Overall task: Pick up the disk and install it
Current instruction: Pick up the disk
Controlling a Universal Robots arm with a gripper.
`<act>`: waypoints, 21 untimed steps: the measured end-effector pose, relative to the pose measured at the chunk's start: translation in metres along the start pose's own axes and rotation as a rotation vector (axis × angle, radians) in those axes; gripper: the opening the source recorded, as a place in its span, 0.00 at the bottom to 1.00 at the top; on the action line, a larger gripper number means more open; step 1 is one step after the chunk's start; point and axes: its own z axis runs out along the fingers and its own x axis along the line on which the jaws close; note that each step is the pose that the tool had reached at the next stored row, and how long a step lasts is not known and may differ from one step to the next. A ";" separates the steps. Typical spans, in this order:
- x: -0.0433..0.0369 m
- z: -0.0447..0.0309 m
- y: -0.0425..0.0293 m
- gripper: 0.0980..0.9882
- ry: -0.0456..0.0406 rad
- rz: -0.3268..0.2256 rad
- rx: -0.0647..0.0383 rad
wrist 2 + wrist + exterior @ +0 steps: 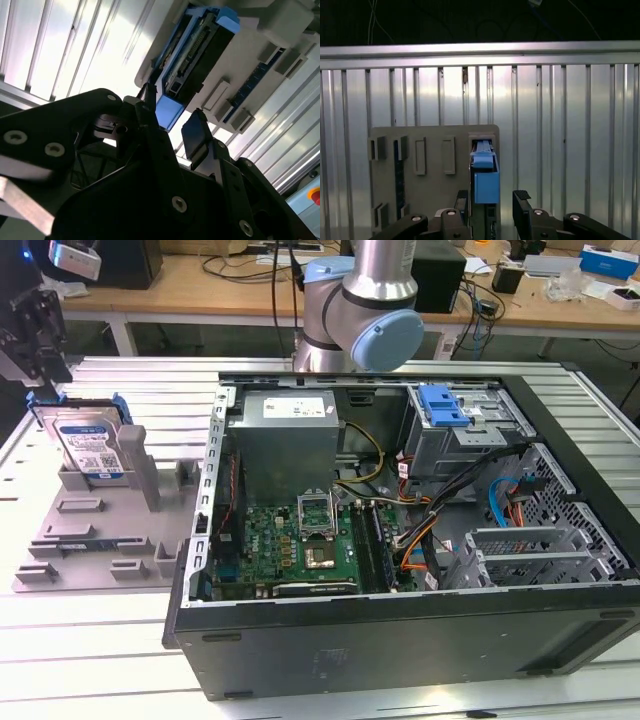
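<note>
In the first wrist view, your gripper (492,200) sits open astride the blue-framed silver metal disk (485,177) (upright in a grey plastic holder (432,150)).

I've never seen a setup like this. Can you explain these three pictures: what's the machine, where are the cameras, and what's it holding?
It is a single robot arm with a two-fingered hand. The exterior view comes from a camera off the arm, looking over a ribbed metal table. On it lie an open computer case and, at the exterior view's left, a grey holder with the disk, a silver hard drive in a blue frame, standing on edge. Both wrist views come from cameras riding on the arm, looking past the fingers. The hand holds nothing: its fingers are open, one on each side of the disk's blue edge.
</note>
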 end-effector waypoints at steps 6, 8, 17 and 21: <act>0.0038 0.0054 0.0001 0.43 -0.0004 0.000 -0.005; 0.0044 0.0092 0.0001 0.43 -0.0033 0.000 -0.007; 0.0044 0.0161 0.0002 0.43 -0.0105 0.000 -0.007; 0.0044 0.0178 0.0003 0.43 -0.0116 0.000 -0.007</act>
